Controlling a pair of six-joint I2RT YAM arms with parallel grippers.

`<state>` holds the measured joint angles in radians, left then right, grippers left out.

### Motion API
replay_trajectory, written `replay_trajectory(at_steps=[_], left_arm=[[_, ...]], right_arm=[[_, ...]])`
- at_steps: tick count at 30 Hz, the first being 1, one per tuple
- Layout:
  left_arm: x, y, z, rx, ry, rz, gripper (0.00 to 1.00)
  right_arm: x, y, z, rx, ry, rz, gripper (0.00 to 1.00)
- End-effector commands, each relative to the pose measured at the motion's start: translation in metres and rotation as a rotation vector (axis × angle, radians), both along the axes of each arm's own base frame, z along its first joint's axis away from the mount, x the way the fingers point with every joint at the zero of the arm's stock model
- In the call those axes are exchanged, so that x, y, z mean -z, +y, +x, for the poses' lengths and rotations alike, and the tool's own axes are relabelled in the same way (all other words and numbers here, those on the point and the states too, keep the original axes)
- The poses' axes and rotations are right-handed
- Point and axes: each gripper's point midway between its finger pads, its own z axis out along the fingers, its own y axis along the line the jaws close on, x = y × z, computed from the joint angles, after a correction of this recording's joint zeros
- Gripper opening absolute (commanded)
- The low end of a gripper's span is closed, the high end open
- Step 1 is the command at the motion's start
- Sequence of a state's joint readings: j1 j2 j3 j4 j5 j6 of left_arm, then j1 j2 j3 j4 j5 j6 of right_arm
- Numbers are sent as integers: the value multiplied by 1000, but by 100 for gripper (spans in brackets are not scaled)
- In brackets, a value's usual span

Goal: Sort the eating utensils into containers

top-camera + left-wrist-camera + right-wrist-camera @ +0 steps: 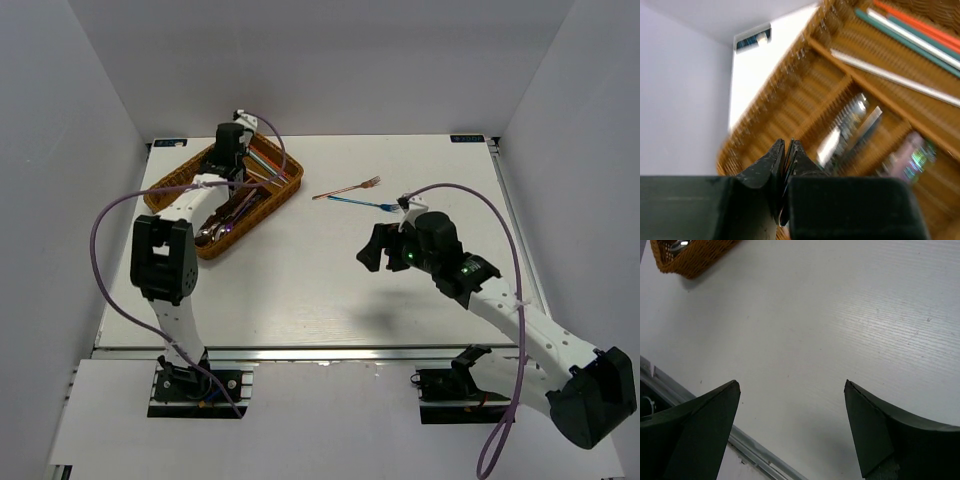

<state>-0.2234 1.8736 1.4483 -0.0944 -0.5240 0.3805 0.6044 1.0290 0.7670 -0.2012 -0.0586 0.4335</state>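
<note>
Red-orange, green and white chopsticks (912, 37) are laid in one compartment of the wicker tray (771, 95), silver utensils (847, 127) in the next. A rose-gold fork (350, 188) and a blue utensil (360, 202) are seen on the table (320, 290). The left gripper (786, 145) is pressed together over the tray; the right gripper (791, 385) is spread wide.

The top external view looks down from above and behind the robot, far enough back to take in the whole desk (320, 290) with the wicker tray (268, 210) at its far left; the left wrist view sits close over that tray (770, 100), tilted and blurred, looking past its own jaws into the compartments; the right wrist view hangs low over the bare desk (840, 315), facing along it between its jaws, with one tray corner (695, 260) at upper left; all three views share the tray.
</note>
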Motion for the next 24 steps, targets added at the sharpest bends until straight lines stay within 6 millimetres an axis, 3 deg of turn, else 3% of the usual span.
replay_trajectory(at_steps=[1,2,3,5,6,7,11,16,20,23,24], left_arm=[[-89,14,36,78,-149,134,0],[-93,13,44,101,-139,157,0],[-114,10,54,121,-182,159,0],[-102,11,68,155,-136,191,0],[-112,12,74,161,-160,189,0],[-109,18,78,164,-151,192,0],[-79,52,91,127,-88,386,0],[-47,80,99,139,-97,371,0],[-8,91,100,158,-50,357,0],[8,98,98,154,-31,345,0],[10,115,96,127,-28,332,0]], right_arm=[[4,7,-13,-110,-25,11,89],[7,8,-15,-119,-21,9,89],[12,8,-18,-133,-14,8,89],[16,10,-16,-143,-15,6,89],[17,12,-17,-151,-11,9,89],[21,14,-15,-156,-2,5,89],[18,23,-18,-203,7,33,89],[5,23,-18,-204,-25,46,89],[-9,20,-13,-180,-65,47,89],[-16,20,-9,-169,-81,49,89],[-17,20,-8,-165,-85,49,89]])
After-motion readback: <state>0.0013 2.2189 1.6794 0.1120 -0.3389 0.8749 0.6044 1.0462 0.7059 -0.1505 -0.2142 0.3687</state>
